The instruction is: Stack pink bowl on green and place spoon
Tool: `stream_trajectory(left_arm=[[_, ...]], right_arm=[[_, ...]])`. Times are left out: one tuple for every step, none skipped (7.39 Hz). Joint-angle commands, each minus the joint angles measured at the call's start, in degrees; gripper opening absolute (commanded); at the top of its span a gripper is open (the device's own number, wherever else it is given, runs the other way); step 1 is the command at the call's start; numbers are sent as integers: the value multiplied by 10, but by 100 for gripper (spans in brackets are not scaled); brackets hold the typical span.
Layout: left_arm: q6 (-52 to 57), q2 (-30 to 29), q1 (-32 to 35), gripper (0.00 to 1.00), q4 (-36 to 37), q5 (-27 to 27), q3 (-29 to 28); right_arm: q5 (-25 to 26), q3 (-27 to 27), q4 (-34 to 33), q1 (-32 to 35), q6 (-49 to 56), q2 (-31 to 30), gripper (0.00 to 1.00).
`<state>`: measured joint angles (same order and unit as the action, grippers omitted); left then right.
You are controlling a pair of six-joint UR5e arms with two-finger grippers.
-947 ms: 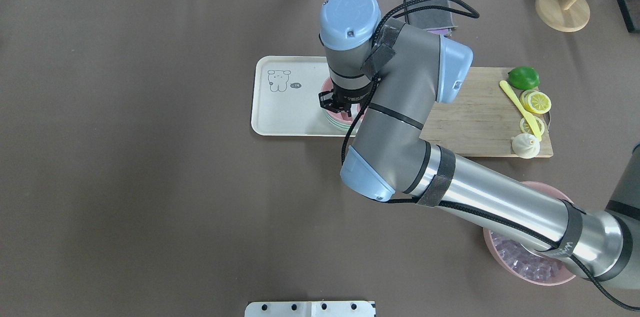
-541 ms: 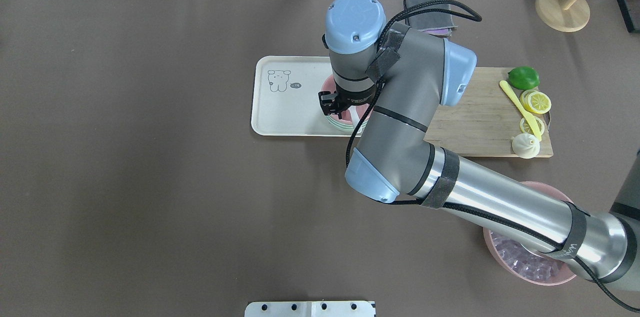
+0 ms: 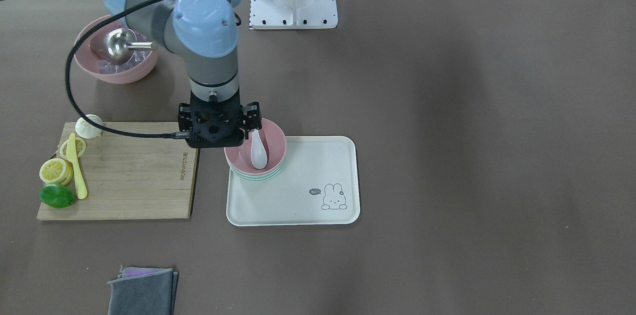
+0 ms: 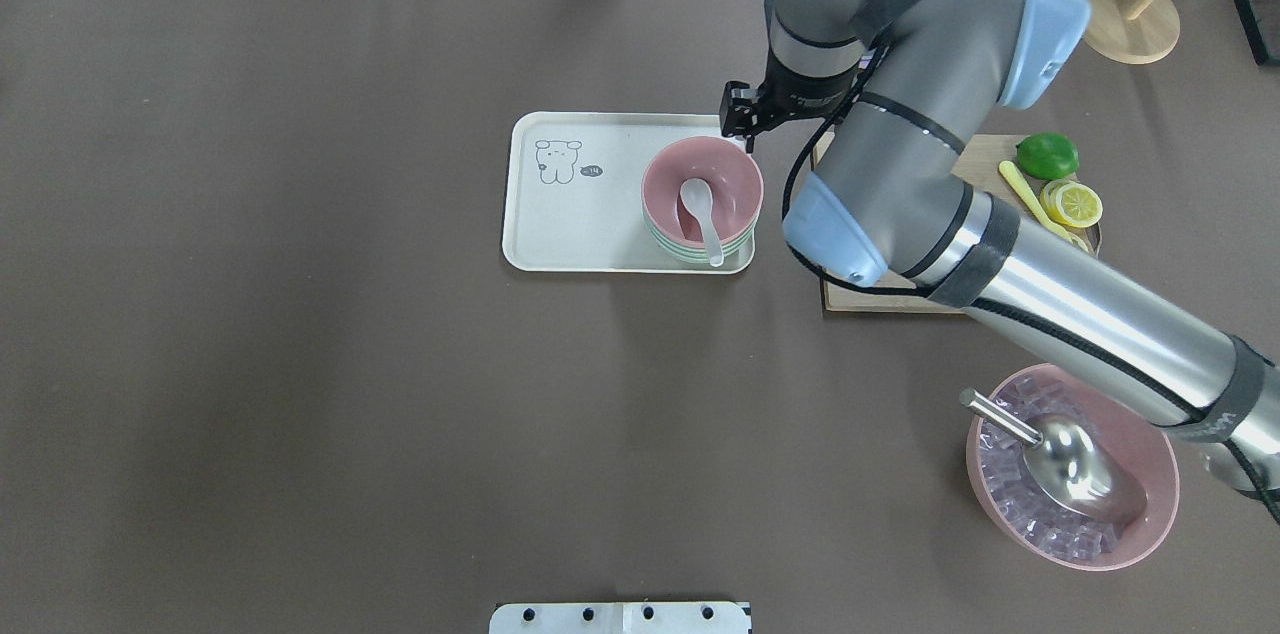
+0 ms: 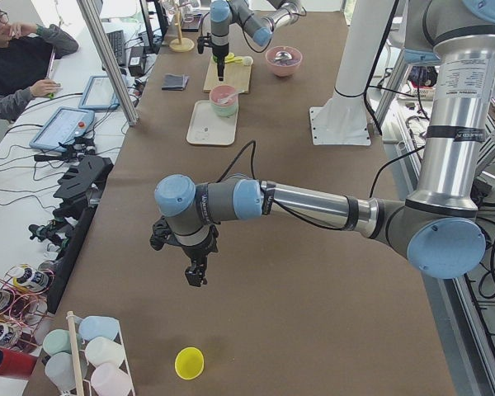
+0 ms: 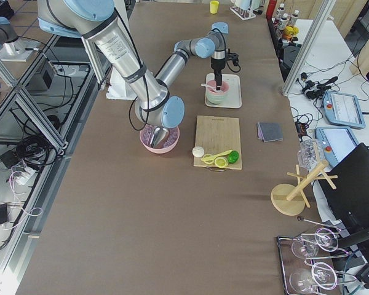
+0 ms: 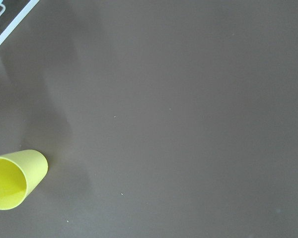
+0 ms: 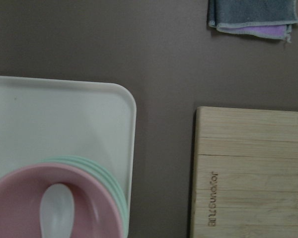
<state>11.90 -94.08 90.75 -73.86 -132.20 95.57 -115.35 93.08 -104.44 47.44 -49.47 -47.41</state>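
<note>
The pink bowl [image 4: 728,176] sits stacked on the green bowl [image 4: 690,256] at the right end of the white tray [image 4: 580,224]. The white spoon [image 4: 700,214] lies inside the pink bowl, its handle over the near rim. My right gripper [image 4: 738,119] hangs open and empty above the tray's far right corner, clear of the bowls; it also shows in the front view [image 3: 217,132]. The right wrist view shows the spoon [image 8: 57,213] in the pink bowl [image 8: 15,193]. My left gripper [image 5: 196,276] hovers far off over bare table; it is empty, but I cannot tell whether it is open.
A wooden cutting board [image 3: 134,171] with a lime, lemon slices and a yellow knife lies right of the tray. A pink bowl of ice [image 4: 1150,459] holds a metal scoop. A grey cloth [image 3: 141,290] lies beyond the board. A yellow cup [image 7: 12,178] lies near the left gripper.
My right gripper has lifted off the stacked bowls and moved toward the table's far side and right. The spoon stays in the pink bowl, now uncovered.
</note>
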Motion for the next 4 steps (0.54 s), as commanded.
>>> stream_trajectory(left_arm=[[-36, 44, 3, 98, -56, -2, 31], [-37, 50, 3, 98, -55, -2, 33], [-39, 44, 2, 98, -56, -26, 15], [-38, 51, 2, 98, -69, -27, 15]], right_arm=[[-41, 44, 2, 69, 79, -63, 99], [-75, 44, 2, 114, 88, -84, 99], [-96, 56, 0, 158, 154, -114, 100], [-101, 75, -1, 198, 235, -165, 100]])
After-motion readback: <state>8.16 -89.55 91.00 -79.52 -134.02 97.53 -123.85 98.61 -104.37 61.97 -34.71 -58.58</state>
